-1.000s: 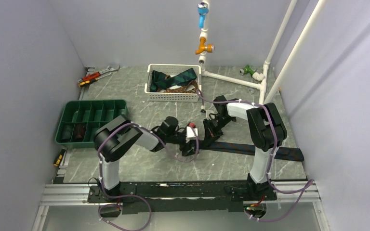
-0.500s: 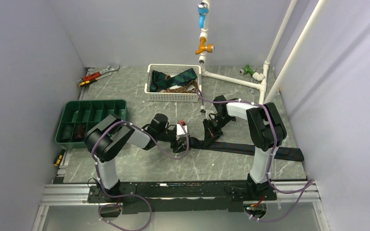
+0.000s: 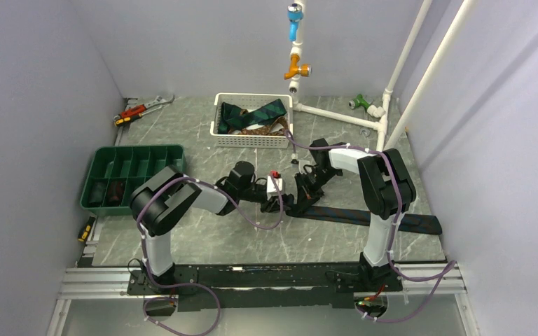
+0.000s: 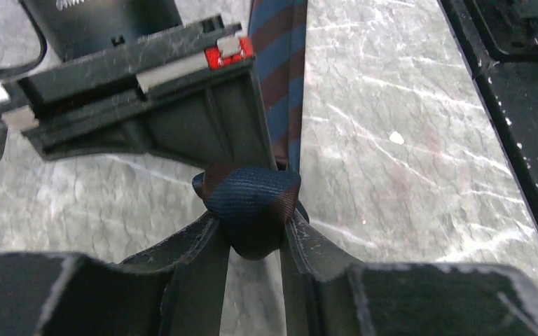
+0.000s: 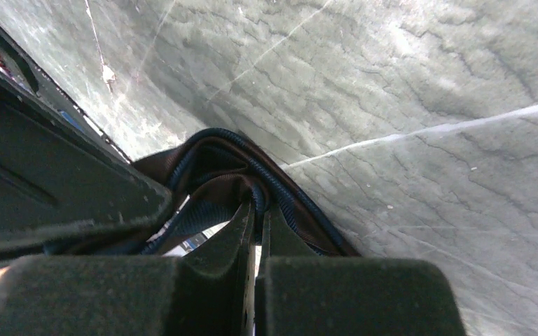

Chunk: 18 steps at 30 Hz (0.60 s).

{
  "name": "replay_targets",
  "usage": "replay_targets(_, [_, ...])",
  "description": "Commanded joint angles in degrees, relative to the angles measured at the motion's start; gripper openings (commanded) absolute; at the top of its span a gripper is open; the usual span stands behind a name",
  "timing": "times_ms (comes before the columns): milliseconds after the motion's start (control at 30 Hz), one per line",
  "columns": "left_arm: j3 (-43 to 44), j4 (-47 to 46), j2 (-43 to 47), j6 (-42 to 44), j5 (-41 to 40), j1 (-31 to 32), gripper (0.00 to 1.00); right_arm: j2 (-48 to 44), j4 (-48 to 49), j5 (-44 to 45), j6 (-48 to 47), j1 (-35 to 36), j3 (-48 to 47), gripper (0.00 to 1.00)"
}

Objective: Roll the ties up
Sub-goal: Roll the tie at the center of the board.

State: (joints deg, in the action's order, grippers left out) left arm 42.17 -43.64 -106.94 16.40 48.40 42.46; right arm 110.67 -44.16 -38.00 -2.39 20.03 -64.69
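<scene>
Striped tie [image 3: 364,215] lies flat on the table [image 3: 203,238]. Its rolled end [image 4: 252,206] is squeezed by the left gripper [image 4: 252,234], and the right gripper [image 5: 256,210] is pinched shut on the inner fold. Risk imo: if they tug opposite ways, the coil loosens or winds crooked.

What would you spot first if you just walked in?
Mid-table, the left fingers pinch the rolled-up end of a long striped tie, and the right fingers are tucked into its folds. Behind them sits a white basket holding more ties.
</scene>
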Motion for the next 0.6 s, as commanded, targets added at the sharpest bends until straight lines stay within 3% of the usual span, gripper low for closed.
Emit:
replay_targets(0, [4.2,-2.1,-2.8,-1.1,1.5,2.0,0.35,3.3,5.7,8.4,-3.1,1.0,0.7,0.00])
replay_targets(267, [7.6,4.8,-8.4,1.7,-5.1,3.5,0.38,2.0,7.2,6.4,-1.9,0.9,1.3,0.00])
replay_targets(567, [4.1,18.5,-5.8,12.3,-10.2,4.1,0.33,-2.9,8.8,2.7,1.1,0.3,3.2,0.03])
